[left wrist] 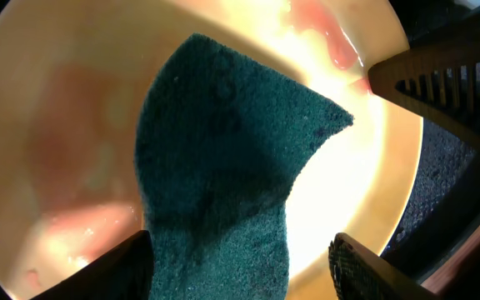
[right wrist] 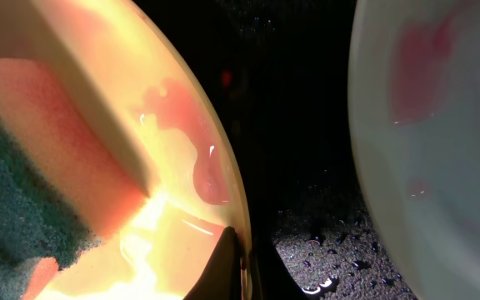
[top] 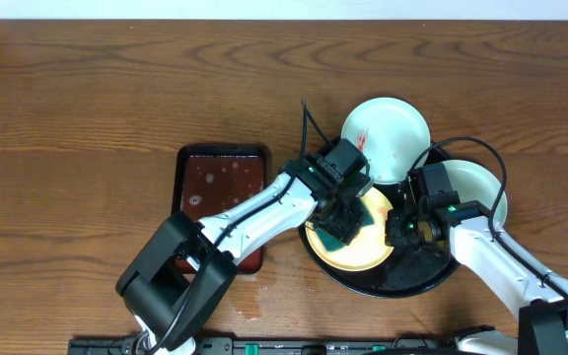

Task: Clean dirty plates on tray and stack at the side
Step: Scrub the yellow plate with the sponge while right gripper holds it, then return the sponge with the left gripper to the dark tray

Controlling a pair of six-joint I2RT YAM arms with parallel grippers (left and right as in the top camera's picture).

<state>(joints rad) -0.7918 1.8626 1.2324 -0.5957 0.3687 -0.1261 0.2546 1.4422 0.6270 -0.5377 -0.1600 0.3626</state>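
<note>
The green scouring face of the sponge [left wrist: 223, 167] fills my left wrist view, lying flat on the yellow plate [left wrist: 65, 125]. The left claw [top: 341, 222] stands over it with its jaws apart. One finger [left wrist: 115, 271] is against the sponge's edge, and the other is clear of it with a strip of plate showing between. Pink-red smears [left wrist: 327, 33] sit on the plate near its far rim, with fainter ones around the sponge.

From overhead, at the left of the wooden table [top: 87, 99] lies a small dark red rectangular tray [top: 223, 182], flecked with pale specks. The left arm reaches over it to the right. Next comes the big black tray [top: 422, 278], wet with droplets, with the yellow plate inside it on its left half. Behind it is the rear white plate [top: 388, 138], marked with a red streak; I cannot tell whether it touches the tray's rim. The right claw [top: 398, 229] is closed on the yellow plate's right rim. Furthest right, the other white plate [top: 483, 187] sits at the tray's right edge, partly under the right arm. My right wrist view shows a white plate with a pink smear; I cannot tell which of the two it is.
</note>
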